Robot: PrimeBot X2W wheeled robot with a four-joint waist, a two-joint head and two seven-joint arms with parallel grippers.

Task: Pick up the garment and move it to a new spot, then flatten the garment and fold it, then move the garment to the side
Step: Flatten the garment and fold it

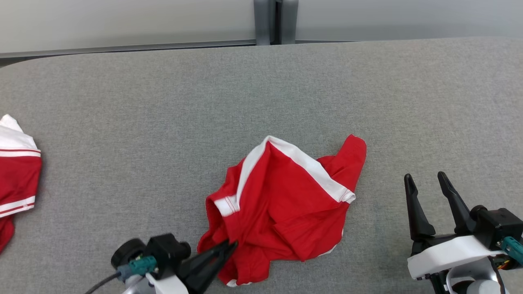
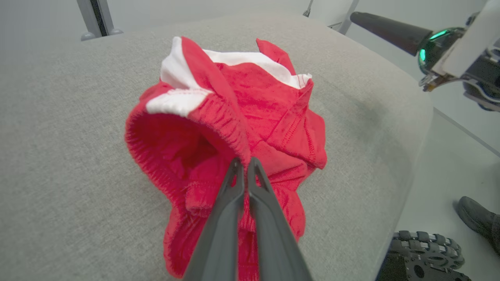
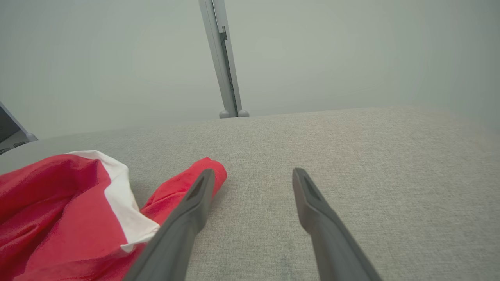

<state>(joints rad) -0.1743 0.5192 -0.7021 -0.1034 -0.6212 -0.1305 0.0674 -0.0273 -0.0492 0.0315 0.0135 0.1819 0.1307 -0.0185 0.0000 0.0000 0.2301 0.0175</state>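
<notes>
Garment point(image 1: 282, 196) crumpled on desk point(image 1: 122, 102), near front edge. Left gripper point(image 2: 244, 163) jaws pinched on waistband fold only; right gripper point(image 1: 427, 179) jaws wide, empty, just beside. Risk: thin pinch slipping during lift, cloth dropping bunched.

The crumpled red-and-white cloth garment point(image 1: 282, 200) is laid on the grey fabric tabletop point(image 1: 163, 102), touched at its near edge by the left gripper point(image 1: 233, 244) and set left of the right gripper point(image 1: 425, 177).

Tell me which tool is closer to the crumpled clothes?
Left. The left tool is shut on the red garment; the right tool is open, off to its right, not touching.
</notes>
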